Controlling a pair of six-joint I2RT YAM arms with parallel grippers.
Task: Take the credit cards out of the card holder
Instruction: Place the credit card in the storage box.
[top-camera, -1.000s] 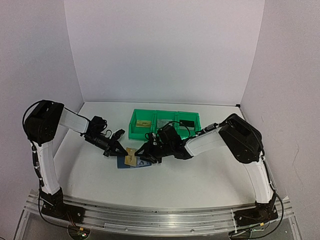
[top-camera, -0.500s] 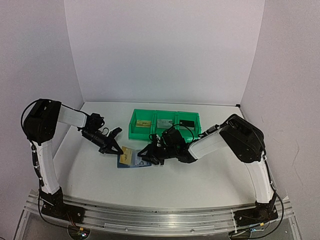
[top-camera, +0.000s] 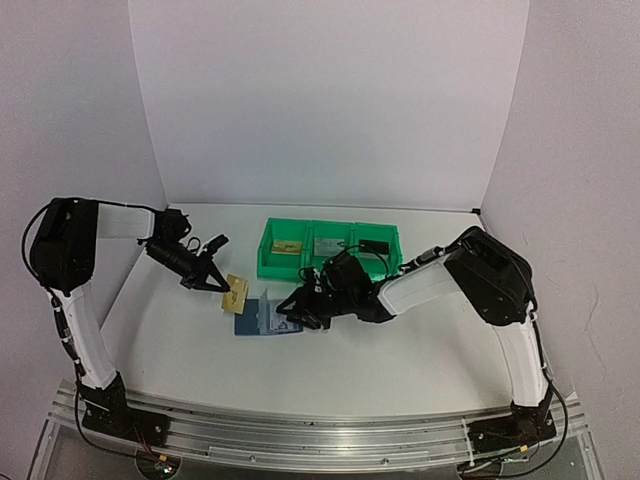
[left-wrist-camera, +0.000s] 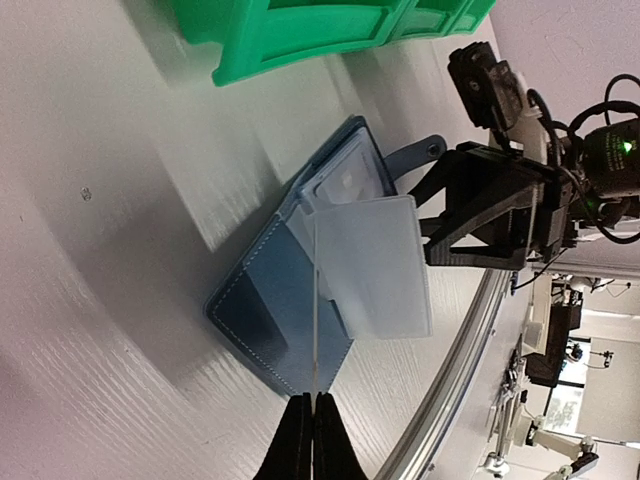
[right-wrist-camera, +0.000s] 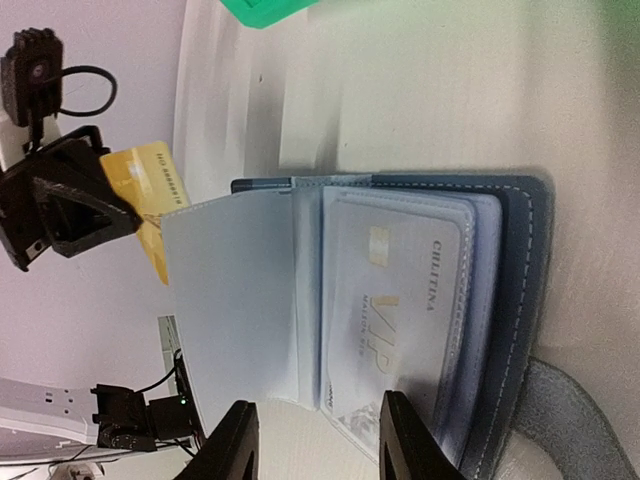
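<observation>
Currently one blue holder lies open on the table, with one silver card in its pocket. One gold card hangs left of it, pinched by the left gripper; the right gripper stands spread over the holder.

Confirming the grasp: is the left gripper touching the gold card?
Touching. The right wrist view shows the gold card sticking out of the left gripper; the left wrist view shows the gripper shut on the card's edge.
</observation>
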